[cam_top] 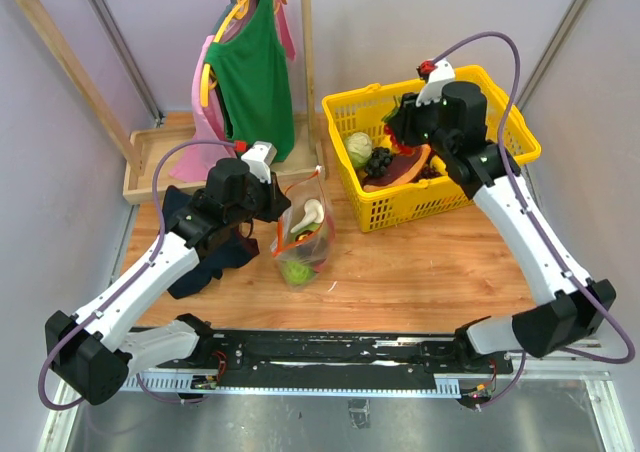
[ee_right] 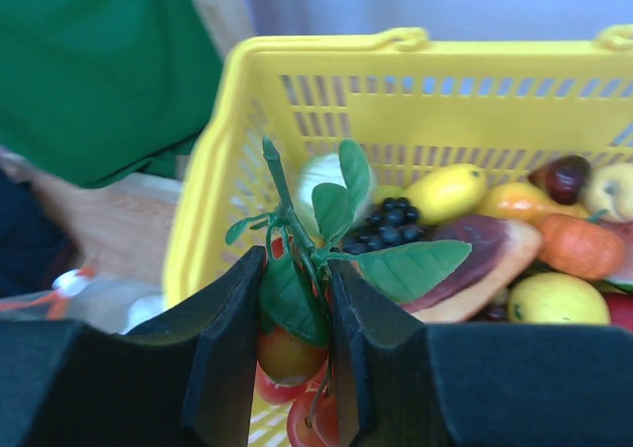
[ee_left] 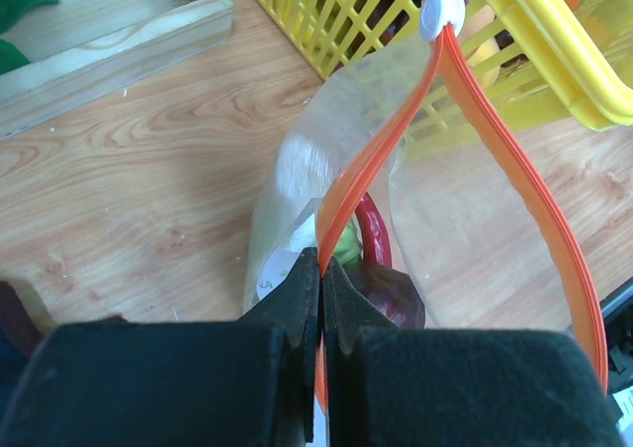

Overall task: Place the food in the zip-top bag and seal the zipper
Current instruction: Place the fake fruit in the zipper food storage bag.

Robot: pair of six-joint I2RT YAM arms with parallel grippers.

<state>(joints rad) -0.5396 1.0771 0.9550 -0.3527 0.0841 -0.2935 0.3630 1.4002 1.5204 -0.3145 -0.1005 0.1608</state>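
The clear zip-top bag (cam_top: pixel 301 238) stands open on the table left of the yellow basket, with several toy pieces inside: a green one (cam_top: pixel 295 270), a white one and, in the left wrist view, a dark red one (ee_left: pixel 394 291). My left gripper (cam_top: pixel 277 204) is shut on one side of the orange zipper strip (ee_left: pixel 539 205) at the bag's mouth (ee_left: pixel 321 269); the white slider (ee_left: pixel 440 14) sits at the far end. My right gripper (cam_top: pixel 402 128) hovers over the basket's left part, shut on a leafy sprig of small red-orange fruits (ee_right: pixel 297 304).
The yellow basket (cam_top: pixel 503 89) holds several more toy foods, also in the right wrist view (ee_right: pixel 326 63). A wooden rack with a green shirt (cam_top: pixel 250 72) stands at the back left on a wooden tray (cam_top: pixel 150 157). A dark cloth (cam_top: pixel 205 262) lies under my left arm.
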